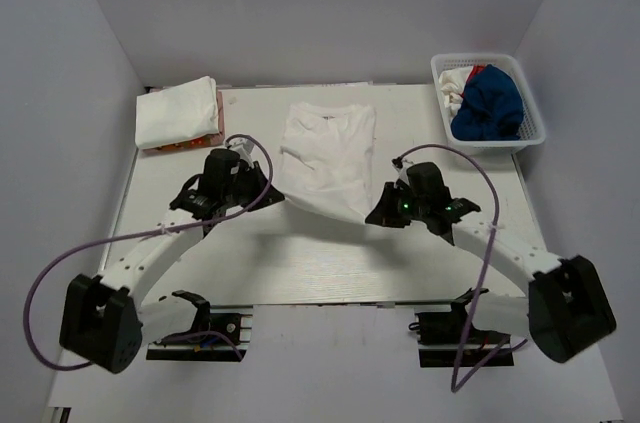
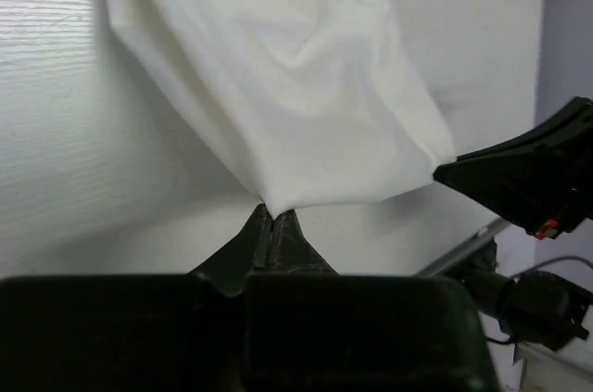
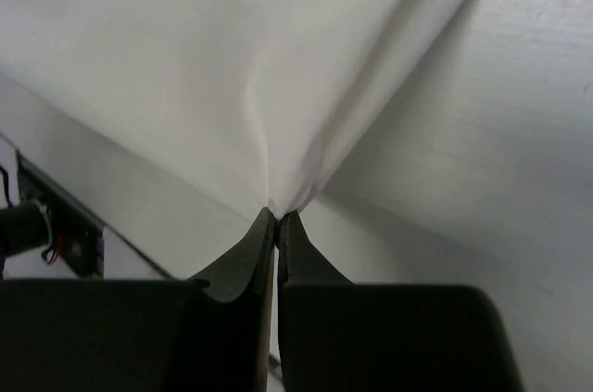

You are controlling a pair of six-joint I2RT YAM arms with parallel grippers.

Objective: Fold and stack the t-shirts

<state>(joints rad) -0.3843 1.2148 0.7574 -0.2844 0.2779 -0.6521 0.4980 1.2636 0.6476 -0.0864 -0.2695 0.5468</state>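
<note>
Pinching t-shirt (image 2: pixel 306 86); basket (image 1: pixel 500 145) overhead and left wrist only.

White links and black joint housings are noted on the left arm (image 1: pixel 160 243) and the right arm (image 1: pixel 505 243). Purple cables (image 1: pixel 35 293) are looped alongside. The left gripper (image 2: pixel 271 225) and the right gripper (image 3: pixel 276 225) are finished in black.

A lab test cell (plain white walls (image 1: pixel 330 3)) enclosing a table (image 1: pixel 300 253).
</note>
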